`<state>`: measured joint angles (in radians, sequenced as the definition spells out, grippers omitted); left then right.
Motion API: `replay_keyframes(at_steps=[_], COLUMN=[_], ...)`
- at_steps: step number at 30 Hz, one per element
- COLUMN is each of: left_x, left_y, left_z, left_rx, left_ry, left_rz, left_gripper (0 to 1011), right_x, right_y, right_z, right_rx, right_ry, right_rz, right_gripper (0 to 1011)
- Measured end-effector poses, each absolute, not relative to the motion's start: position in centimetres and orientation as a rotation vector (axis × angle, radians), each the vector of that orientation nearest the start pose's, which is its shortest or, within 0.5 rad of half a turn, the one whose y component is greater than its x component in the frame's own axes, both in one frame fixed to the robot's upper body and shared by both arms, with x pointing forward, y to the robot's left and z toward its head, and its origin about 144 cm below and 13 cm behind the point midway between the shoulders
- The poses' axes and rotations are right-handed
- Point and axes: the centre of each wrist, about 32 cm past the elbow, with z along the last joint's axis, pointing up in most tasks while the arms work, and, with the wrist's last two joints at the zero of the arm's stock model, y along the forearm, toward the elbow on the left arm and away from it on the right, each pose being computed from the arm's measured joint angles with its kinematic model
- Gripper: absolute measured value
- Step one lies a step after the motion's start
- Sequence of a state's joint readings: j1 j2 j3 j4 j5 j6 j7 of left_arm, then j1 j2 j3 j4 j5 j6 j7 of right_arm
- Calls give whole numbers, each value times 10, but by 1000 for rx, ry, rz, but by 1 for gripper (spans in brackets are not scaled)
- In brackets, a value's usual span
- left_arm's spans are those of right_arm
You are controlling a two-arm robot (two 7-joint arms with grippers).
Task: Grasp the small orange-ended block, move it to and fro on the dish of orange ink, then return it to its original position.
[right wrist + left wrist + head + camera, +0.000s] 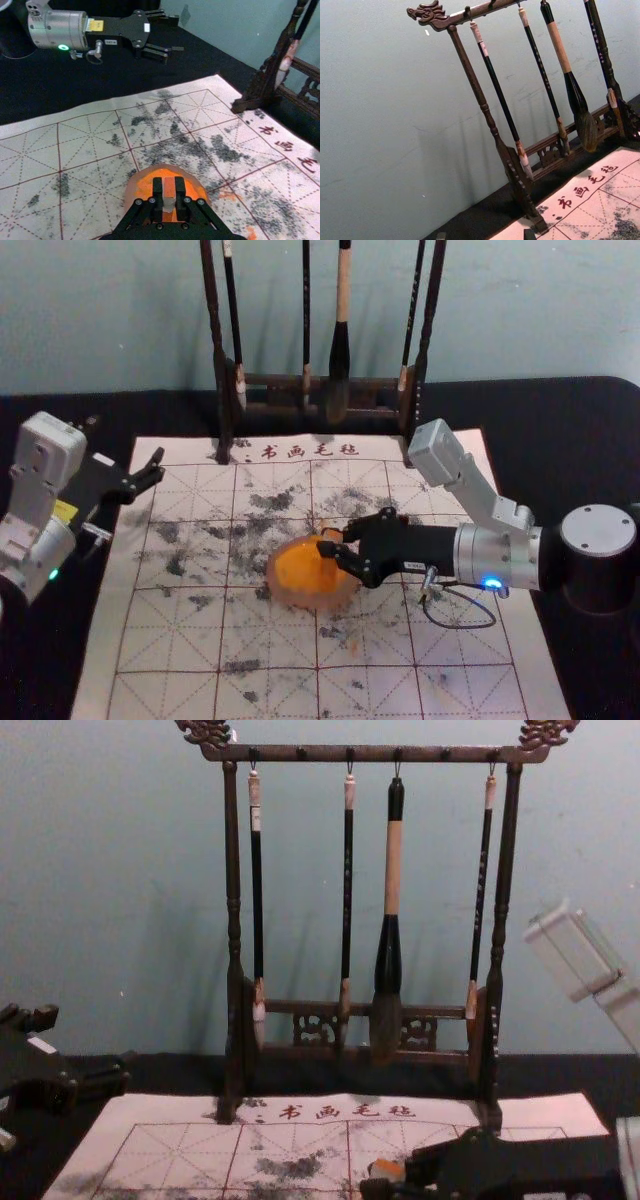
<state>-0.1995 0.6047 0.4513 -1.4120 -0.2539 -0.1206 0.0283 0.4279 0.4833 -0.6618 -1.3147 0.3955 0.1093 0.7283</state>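
Observation:
In the head view my right gripper (329, 542) reaches in from the right over the dish of orange ink (292, 566), which lies on the marked felt mat. Its fingers are closed around the small block (169, 202), whose upper end is orange and lower part pale. In the right wrist view my right gripper (169, 196) grips it above the dish (145, 182); whether the block touches the ink cannot be told. The chest view shows the orange end of the block (386, 1170). My left gripper (147, 472) stands open and empty by the mat's upper left corner.
Behind the mat (180, 640) stands a dark wooden rack (232, 920) with several hanging brushes, the thickest brush (391, 940) right of centre. Black cloth (570, 430) surrounds the mat, with a wall behind. Dark ink stains and a few orange marks dot the mat.

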Motion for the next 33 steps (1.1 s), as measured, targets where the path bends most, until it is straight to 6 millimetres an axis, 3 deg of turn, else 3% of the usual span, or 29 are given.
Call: replay_keyframes(at_steps=[10,33], left_x=[489,489], left_y=[310,310], left_z=[1140,1140], left_rx=[305,304], left_ry=[-285,-285], left_rz=[1248,1248], left_gripper=[1001,1001], right_x=[534,559], right_y=[-221,-200], right_z=[1153,1157], right_rx=[-326,-330], right_ry=[74,80], right_rz=[-383,-397], right_gripper=[109,110])
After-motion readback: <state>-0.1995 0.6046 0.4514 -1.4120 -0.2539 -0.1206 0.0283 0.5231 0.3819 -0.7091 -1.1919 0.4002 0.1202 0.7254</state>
